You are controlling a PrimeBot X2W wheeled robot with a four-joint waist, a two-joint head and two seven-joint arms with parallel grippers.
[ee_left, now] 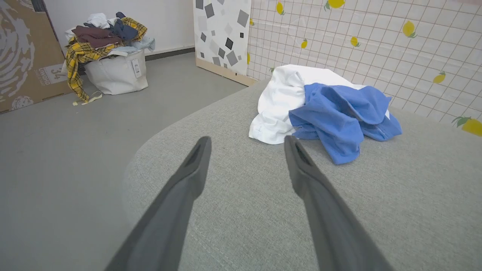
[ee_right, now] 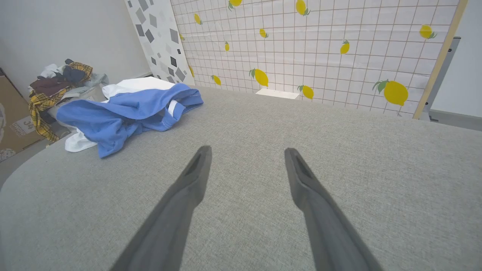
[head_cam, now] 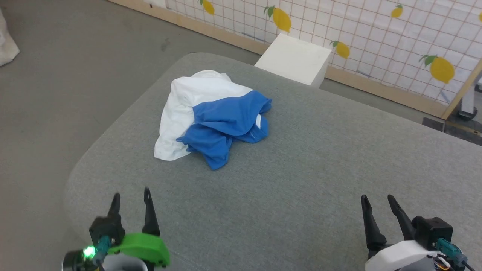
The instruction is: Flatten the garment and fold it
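Staged laundry test room
Propped lemon-print panel [head_cam: 376, 45] at one o'clock; overflowing clothes bin [ee_left: 116, 73], leaning cardboard [ee_left: 22, 56] at ten.

Long dark tapered jaws, green left wrist cover [head_cam: 145, 246], green lamp [head_cam: 89, 252], white right shell [head_cam: 399, 256]

One garment [head_cam: 211, 116], one white box [head_cam: 293, 58]
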